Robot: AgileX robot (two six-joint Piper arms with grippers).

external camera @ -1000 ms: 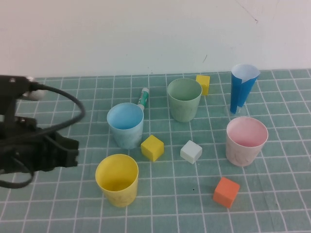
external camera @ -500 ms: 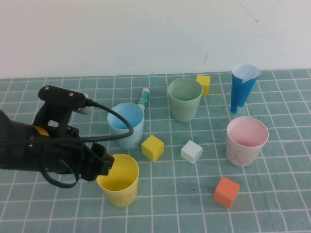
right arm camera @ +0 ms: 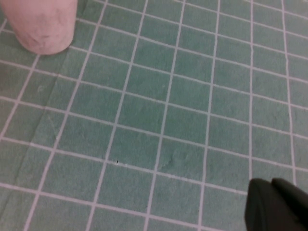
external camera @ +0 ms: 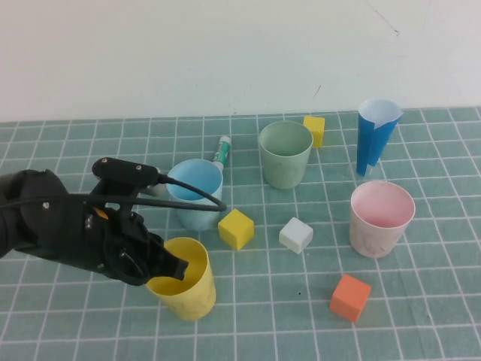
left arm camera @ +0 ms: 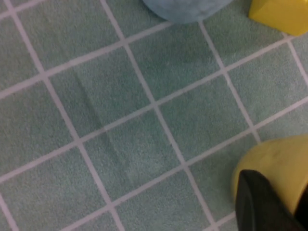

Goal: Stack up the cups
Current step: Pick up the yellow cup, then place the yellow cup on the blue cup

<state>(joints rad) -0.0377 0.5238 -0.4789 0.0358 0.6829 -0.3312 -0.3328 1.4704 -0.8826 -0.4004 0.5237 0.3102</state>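
Observation:
The yellow cup stands at the front left. My left gripper is at its near-left rim, shut on the cup's wall, one finger outside and one inside. In the left wrist view a dark finger lies against the yellow cup, with the gripper at the wall. The light blue cup stands just behind, the pale green cup further back, the pink cup at the right. My right gripper is shut and empty over bare mat, out of the high view, near the pink cup.
A tall dark-blue cone stands at the back right. Cubes lie about: yellow, white, orange and a far yellow one. A marker lies behind the blue cup. A wall backs the green gridded mat.
My left arm has swung in from the far left to the yellow cup, and its gripper has settled onto the cup's rim. The other cups have not moved.

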